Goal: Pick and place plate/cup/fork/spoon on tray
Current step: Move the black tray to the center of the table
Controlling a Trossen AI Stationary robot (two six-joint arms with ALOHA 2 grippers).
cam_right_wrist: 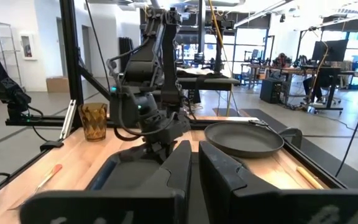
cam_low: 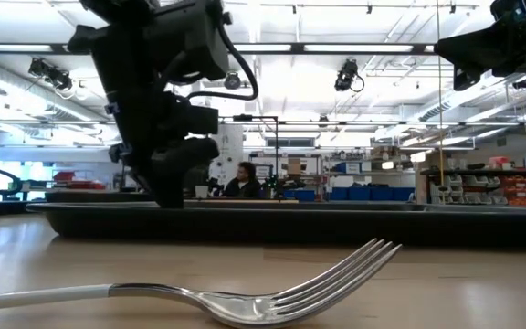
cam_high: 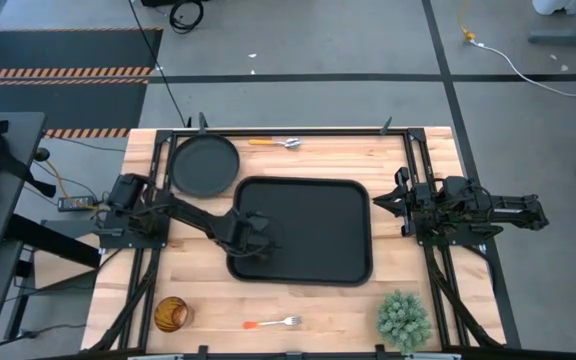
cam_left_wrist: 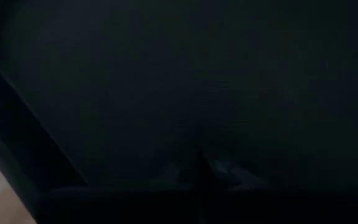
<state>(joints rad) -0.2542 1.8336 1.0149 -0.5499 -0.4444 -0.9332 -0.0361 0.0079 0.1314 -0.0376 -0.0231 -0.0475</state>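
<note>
The black tray lies at the table's middle. The round black plate rests flat at the far left, beside the tray's far left corner. The spoon lies along the far edge. The fork lies near the front edge and fills the foreground of the low view. The amber cup stands upright at the near left. My left gripper hangs shut and empty over the tray's left half, fingers pointing down, close to the tray floor. My right gripper waits shut at the table's right side. My left gripper's shut fingertips point down at the tray's floor in its left near part. In the low view the tray's rim hides the tips, so I cannot tell whether they touch the floor.
A green spiky plant stands at the near right corner. Bare wood shows between the tray and the front edge. A person sits in the room beyond the table.
</note>
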